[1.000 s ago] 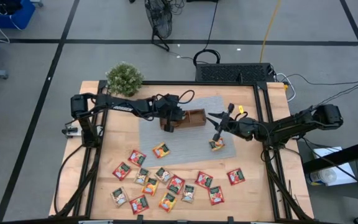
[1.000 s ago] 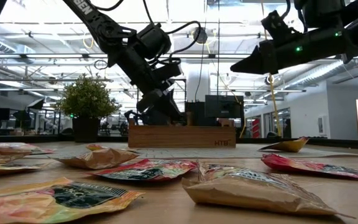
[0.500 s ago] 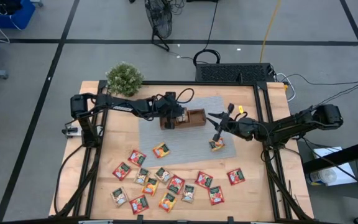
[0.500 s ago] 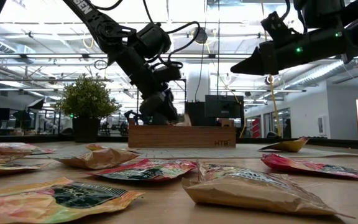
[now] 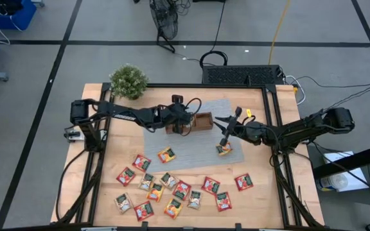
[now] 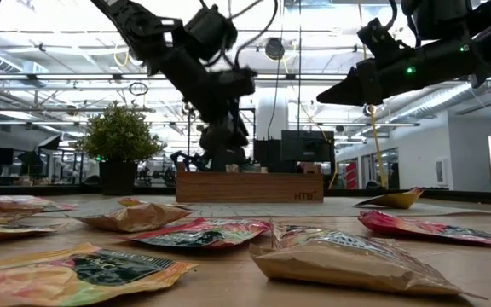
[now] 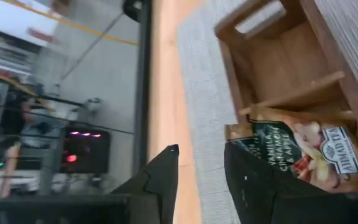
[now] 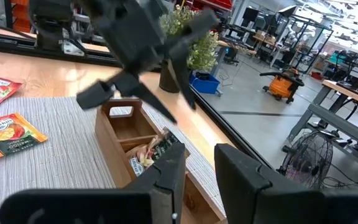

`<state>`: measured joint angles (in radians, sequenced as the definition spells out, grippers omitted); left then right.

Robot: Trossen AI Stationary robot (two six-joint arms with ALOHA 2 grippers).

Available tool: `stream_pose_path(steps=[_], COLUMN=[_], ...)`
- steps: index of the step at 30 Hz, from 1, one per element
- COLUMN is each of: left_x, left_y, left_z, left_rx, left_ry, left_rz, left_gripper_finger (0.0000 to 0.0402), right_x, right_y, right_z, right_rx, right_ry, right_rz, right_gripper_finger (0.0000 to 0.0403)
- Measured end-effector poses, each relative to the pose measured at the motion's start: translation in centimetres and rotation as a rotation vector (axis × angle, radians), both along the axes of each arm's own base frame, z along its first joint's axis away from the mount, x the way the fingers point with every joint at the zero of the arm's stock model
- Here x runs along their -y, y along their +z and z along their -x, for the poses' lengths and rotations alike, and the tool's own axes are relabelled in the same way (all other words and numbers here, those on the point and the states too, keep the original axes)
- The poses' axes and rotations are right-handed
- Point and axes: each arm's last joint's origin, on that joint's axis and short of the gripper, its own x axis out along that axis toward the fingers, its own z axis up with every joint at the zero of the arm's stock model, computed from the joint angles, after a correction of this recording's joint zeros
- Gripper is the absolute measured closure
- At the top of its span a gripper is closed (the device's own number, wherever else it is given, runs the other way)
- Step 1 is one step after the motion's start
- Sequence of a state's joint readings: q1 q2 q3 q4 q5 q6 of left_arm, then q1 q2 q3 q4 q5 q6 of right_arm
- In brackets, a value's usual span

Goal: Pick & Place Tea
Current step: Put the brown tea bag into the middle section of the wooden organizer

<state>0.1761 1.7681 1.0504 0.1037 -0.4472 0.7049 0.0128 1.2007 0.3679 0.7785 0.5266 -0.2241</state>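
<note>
- Fifteen tea packets [image 5: 166,154] lie loose on the table [image 5: 108,160] in the high view, and one more sits in the wooden tray [image 5: 201,120].
- Left gripper [image 5: 184,123] hovers over the tray — fingers parted, holding nothing.
- Right gripper [image 5: 222,131] hangs above one loose packet — fingers slightly parted, empty.

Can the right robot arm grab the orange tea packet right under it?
Probably yes. The right gripper hovers part open well above that orange packet on the mat's edge, and nothing lies between them.

Glossy foil-like tea packets [image 5: 166,154], matt wooden tray [image 5: 201,120], woven grey mat [image 5: 198,138]
</note>
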Motion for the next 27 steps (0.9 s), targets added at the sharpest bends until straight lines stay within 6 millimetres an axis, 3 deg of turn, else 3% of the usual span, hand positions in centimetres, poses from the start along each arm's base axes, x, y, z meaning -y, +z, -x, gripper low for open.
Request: stream_pose_path(steps=[5,9,11,16,19,22,27], left_x=[1.6,1.8,1.4,0.4,-0.2,-0.8,-1.5], left_y=[2.9,5.4,5.8,4.8,2.8,0.9,-0.7], left_z=[0.6,0.1,-0.8,-3.1,-4.0,-4.6,-4.8], left_rx=[0.072,-0.013,-0.064,-0.177,-0.224,-0.254,-0.277], left_ry=[-0.032,-0.023,-0.011,0.002,0.008,-0.003,0.022], left_rz=[0.097,0.24,0.309,0.423,0.453,0.508,0.545], left_gripper_finger=[0.0284,0.0375,0.039,0.0397,0.0399,0.0399,0.04], right_x=[0.0,0.0,0.2,0.4,0.4,0.4,0.4], right_y=[0.0,0.1,0.1,0.2,0.2,0.1,0.0], right_z=[0.0,0.0,0.0,0.0,0.0,0.0,0.0], right_rx=[0.002,0.009,0.013,0.017,0.016,0.008,-0.005], right_ry=[0.0,-0.002,-0.007,-0.02,-0.02,-0.02,-0.02], right_rz=[0.0,0.004,0.004,0.001,0.001,0.001,0.001], right_gripper_finger=[0.033,0.033,0.033,0.033,0.033,0.033,0.033])
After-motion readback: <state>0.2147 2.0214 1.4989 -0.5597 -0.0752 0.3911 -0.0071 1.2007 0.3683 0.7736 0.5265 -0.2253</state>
